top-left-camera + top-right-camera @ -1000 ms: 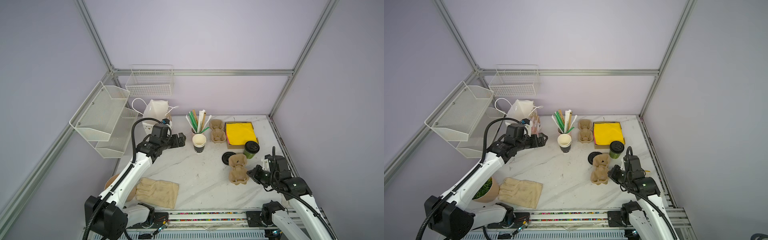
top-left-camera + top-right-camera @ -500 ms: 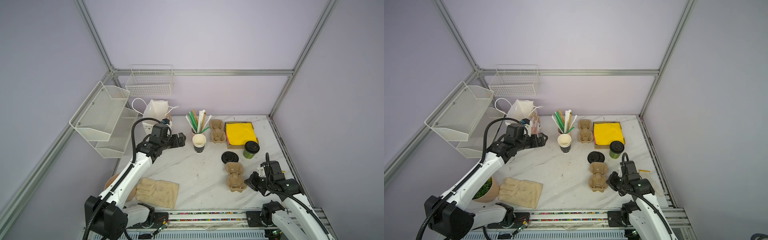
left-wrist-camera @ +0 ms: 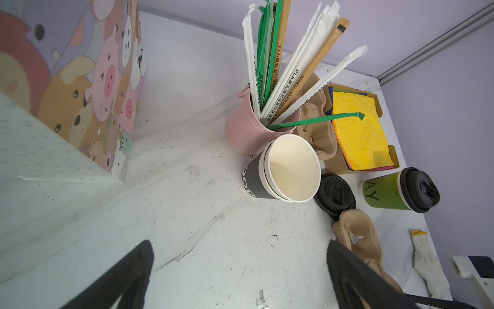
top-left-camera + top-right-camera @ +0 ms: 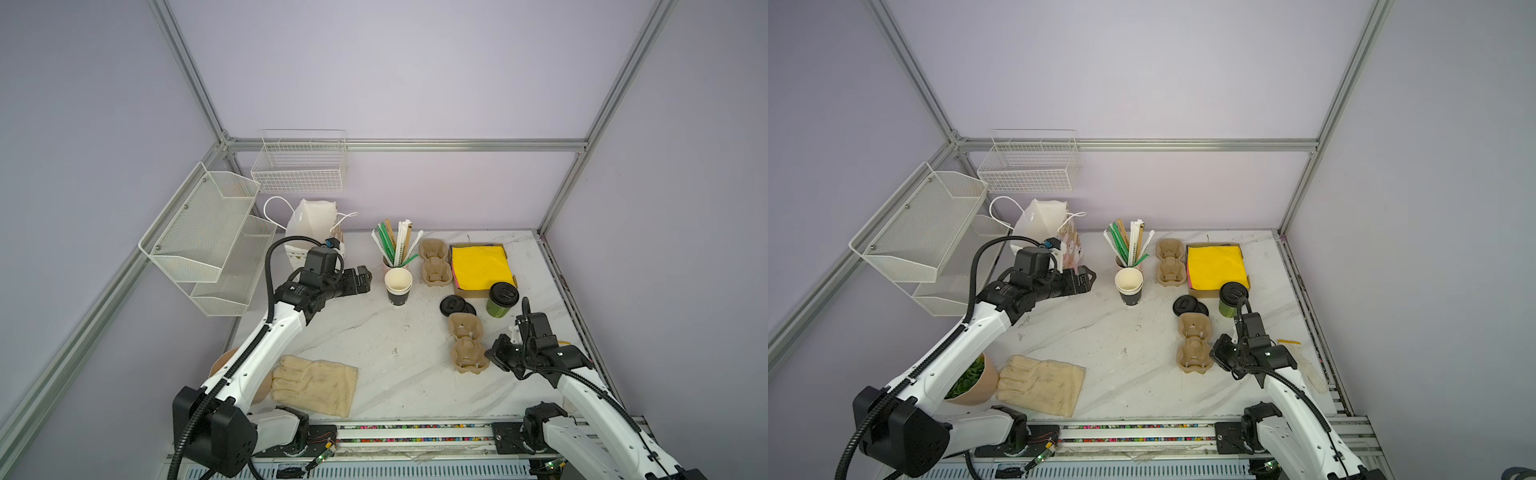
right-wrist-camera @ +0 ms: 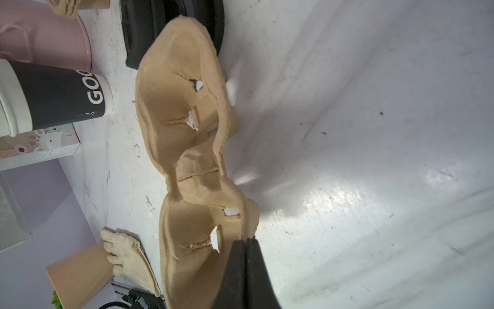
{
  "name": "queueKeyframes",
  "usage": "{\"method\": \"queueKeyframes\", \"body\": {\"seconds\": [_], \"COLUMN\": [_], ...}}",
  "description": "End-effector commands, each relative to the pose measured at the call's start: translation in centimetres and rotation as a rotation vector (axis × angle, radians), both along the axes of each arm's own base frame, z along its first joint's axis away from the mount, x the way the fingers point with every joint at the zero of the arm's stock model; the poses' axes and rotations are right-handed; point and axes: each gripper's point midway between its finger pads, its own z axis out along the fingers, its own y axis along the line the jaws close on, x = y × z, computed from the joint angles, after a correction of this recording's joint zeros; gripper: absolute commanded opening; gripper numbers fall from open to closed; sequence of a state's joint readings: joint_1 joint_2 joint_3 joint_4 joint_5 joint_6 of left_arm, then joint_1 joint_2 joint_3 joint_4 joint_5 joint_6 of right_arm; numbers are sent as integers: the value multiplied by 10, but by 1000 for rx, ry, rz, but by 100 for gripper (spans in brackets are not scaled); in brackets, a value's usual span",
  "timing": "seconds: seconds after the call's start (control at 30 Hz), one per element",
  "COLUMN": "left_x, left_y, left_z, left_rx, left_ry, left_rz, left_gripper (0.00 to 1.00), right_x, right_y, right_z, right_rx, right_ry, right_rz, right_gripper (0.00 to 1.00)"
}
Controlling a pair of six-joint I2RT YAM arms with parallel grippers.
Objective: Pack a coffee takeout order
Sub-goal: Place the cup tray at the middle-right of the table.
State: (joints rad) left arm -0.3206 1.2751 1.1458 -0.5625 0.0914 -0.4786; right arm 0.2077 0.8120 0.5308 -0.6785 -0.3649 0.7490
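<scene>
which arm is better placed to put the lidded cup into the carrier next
Probably right: the lidded cup stands close beside it, though the right gripper is shut on the carrier and must release first. The left gripper is open and empty but farther off, by the nested cups.

- Left arm (image 4: 266, 345) stretched forward, left fingers (image 3: 128, 278) spread wide and holding nothing.
- Right arm (image 4: 582, 386) held low, right fingers (image 5: 238, 267) pinched together on the cup carrier (image 5: 187, 120) rim.

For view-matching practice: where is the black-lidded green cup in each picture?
In a top view: green cup, right of centre.
In a top view: the cup, likewise.
Left wrist: the cup beside loose black lids.
Right wrist: not in it.
Landmark: those lids, in all four.
</scene>
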Motion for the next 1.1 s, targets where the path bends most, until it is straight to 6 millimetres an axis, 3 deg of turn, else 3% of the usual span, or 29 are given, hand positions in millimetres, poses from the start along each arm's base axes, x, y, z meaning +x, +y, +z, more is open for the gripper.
{"method": "queueKeyframes", "body": {"seconds": [0.0, 0.1, 0.27, 0.8, 0.87, 1.07], "left_x": [-1, -1, -2, -1, -1, 0], "left_y": [1, -1, 0, 1, 1, 1], "left_z": [-12, -8, -10, -11, -11, -12], "left_rx": [-8, -23, -28, -22, -19, -18], "left_ry": [13, 11, 15, 15, 15, 19], "left_rz": [-4, -10, -8, -5, -4, -3], "left_gripper": [100, 100, 100, 100, 100, 100], "right_x": [3, 0, 6, 27, 28, 38], "right_y": [-5, -7, -4, -30, -31, -40], "right_z": [24, 31, 10, -7, -7, 10], "right_rx": [-19, -10, -31, -221, -222, -256], "right_ry": [-62, -77, -36, -25, -30, -66], "right_rz": [-14, -43, -3, -33, -41, -97], "right_gripper": [0, 0, 0, 0, 6, 45]}}
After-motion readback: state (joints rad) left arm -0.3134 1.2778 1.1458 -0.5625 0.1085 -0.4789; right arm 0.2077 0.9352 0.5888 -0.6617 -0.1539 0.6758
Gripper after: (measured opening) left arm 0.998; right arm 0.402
